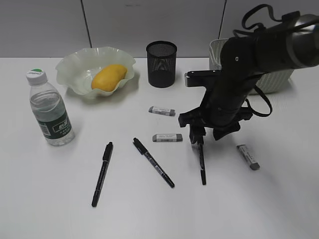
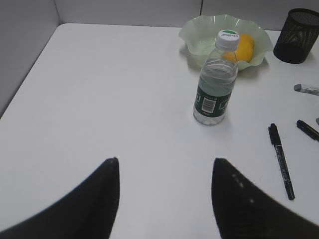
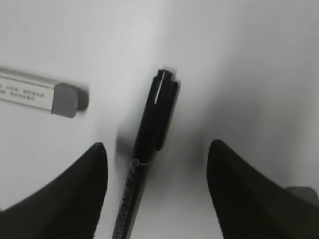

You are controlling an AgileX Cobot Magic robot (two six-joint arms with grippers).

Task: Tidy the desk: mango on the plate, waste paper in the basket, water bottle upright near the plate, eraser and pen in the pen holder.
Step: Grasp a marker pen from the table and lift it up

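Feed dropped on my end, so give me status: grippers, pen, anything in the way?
Right gripper open, straddling black marker pen lying on table. Left gripper open, empty. Grey sleeved eraser beside pen, clear of the fingers.

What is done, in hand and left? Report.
Done: the yellow-orange oval mango lies on the pale green ruffled plate; the clear plastic water bottle stands upright nearby. In hand: the open right gripper straddles one black pen. Left: three pens, three grey erasers, none yet in the black mesh pen holder.
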